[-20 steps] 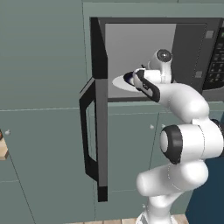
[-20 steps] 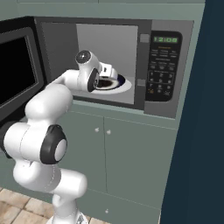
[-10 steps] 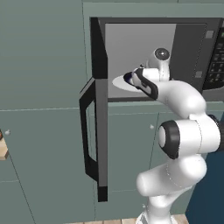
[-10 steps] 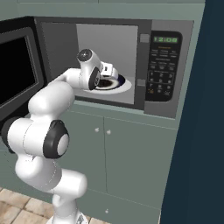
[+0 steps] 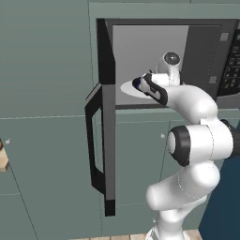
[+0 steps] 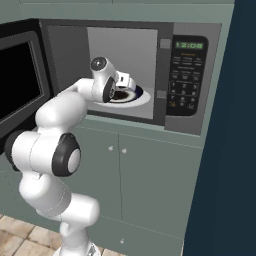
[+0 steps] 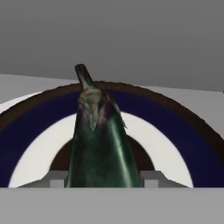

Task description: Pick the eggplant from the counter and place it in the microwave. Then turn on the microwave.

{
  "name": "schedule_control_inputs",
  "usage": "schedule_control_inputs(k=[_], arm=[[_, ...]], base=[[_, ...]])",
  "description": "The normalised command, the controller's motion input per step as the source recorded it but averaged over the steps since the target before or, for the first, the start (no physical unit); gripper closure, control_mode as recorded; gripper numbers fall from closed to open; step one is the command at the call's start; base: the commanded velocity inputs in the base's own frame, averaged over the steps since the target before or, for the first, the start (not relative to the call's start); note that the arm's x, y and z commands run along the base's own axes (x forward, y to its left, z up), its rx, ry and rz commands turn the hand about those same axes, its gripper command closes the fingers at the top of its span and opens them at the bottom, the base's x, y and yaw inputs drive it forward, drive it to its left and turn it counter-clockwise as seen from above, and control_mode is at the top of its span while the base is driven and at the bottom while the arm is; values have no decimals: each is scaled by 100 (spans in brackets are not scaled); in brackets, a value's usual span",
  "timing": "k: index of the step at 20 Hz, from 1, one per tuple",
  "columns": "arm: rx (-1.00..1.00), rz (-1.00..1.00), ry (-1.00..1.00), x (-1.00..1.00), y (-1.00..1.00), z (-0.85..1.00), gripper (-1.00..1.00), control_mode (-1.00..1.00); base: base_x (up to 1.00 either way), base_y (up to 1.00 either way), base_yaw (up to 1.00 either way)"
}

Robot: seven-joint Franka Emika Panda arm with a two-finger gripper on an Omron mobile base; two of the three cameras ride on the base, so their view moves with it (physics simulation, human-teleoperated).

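Gripping the eggplant (image 7: 101, 144), the gripper (image 7: 104, 177) is hovering over the plate (image 7: 175, 131) inside the microwave (image 6: 187, 75).

This is a kitchen. A built-in microwave (image 6: 150, 75) sits in grey-green cabinet fronts (image 6: 145, 185). Below them lies a tiled floor (image 6: 20, 235).

Left base view from behind and left of the tool (image 5: 138, 85), right base view from behind and right, both facing the open microwave (image 6: 165, 45), hand view close along the tool, facing the plate (image 7: 35, 131)
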Motion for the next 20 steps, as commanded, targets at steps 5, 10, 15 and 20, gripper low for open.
schedule_control_inputs(k=[5, 10, 15, 20], arm=[[0, 0, 1, 11, 0, -5, 100, -100], [0, 0, 2, 10, 0, -3, 100, -100], [0, 0, 2, 1, 0, -3, -100, -100], [0, -1, 4, 0, 0, 0, -100, -100]], base=[[0, 0, 0], [0, 0, 0], [0, 0, 0], [0, 0, 0]])
